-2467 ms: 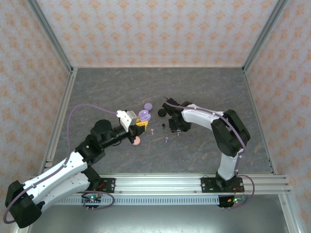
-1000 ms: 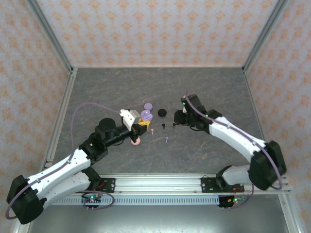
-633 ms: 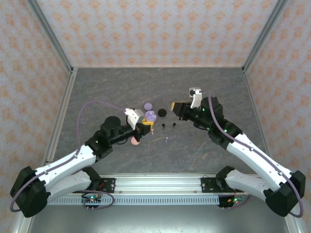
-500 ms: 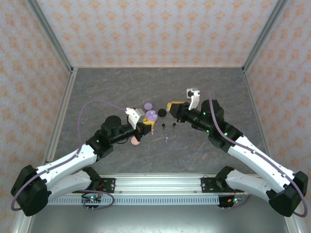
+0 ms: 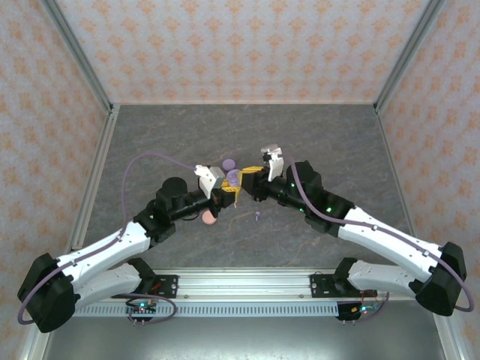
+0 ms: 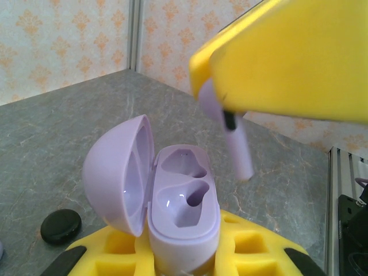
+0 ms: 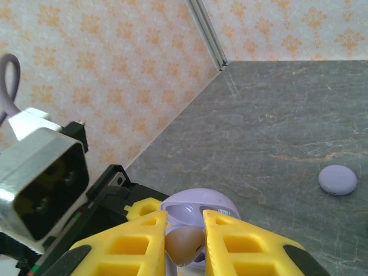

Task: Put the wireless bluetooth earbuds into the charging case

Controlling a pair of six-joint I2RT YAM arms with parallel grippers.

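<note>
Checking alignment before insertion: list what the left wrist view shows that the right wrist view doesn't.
Left wrist: two empty sockets in the open lilac case, the stemmed lilac earbud not yet inserted, a black round case on the table. Right wrist: a closed lilac round case, the left arm's camera. Both: the case in the left tool, the earbud in the right tool.

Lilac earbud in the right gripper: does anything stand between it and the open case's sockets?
Nothing visible does. The lilac earbud, pinched in the right gripper, hangs stem-down just off the charging case held by the left gripper. The lid stands open on the far side, and both sockets look empty.
</note>
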